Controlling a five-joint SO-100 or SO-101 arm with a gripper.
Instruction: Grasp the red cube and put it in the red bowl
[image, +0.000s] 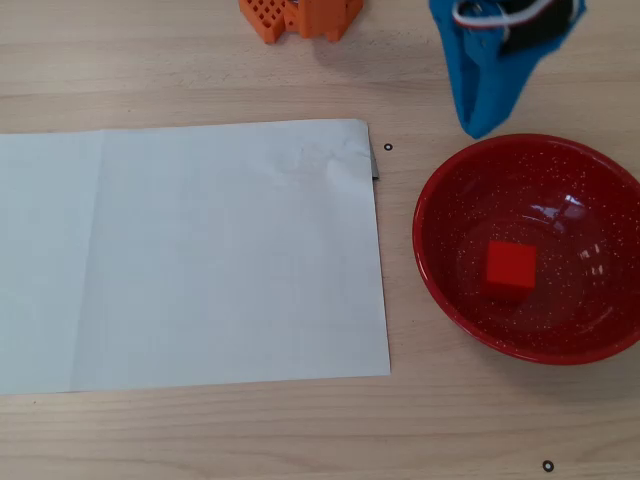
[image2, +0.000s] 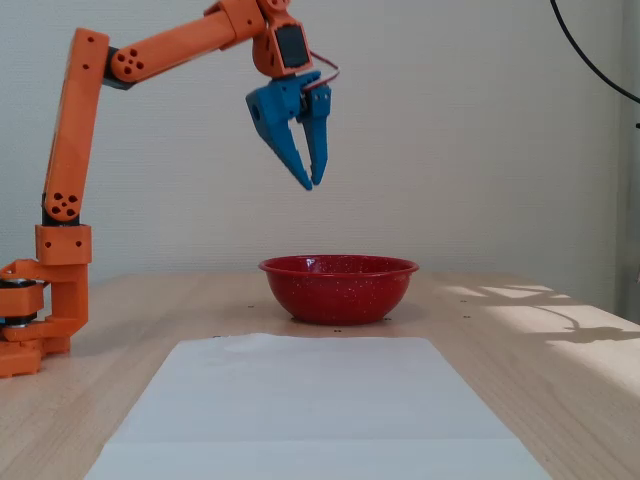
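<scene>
Red cube (image: 511, 268): I see it lying on the floor of the red bowl (image: 440, 270) in the overhead view, a little toward 7 o'clock of the bowl's centre, clear of the wall.
Bowl place: on the table (image: 200, 430), just beside the 3 o'clock edge of the white paper sheet (image: 200, 260), not touching it.
Tool (image2: 311, 181): blue fingers drawn together at the tips, nothing between them; it hangs well above the bowl in the fixed view.
Task state: I judge the drop done; only clearing the arm (image2: 160, 50) away is left.
Risk one: if I lower the arm on its way home, the tool tips could catch the bowl's rim at 12 o'clock and push or tip it.
Risk two: the bowl looks glossy and light, so a nudge may slide it over the table.
Overhead view only: shows the cube inside the bowl, and the tool sitting just past the rim at 12 o'clock.
Fixed view only: shows the height of the tool above the rim and the whole arm; the cube is hidden behind the bowl's wall there.
</scene>
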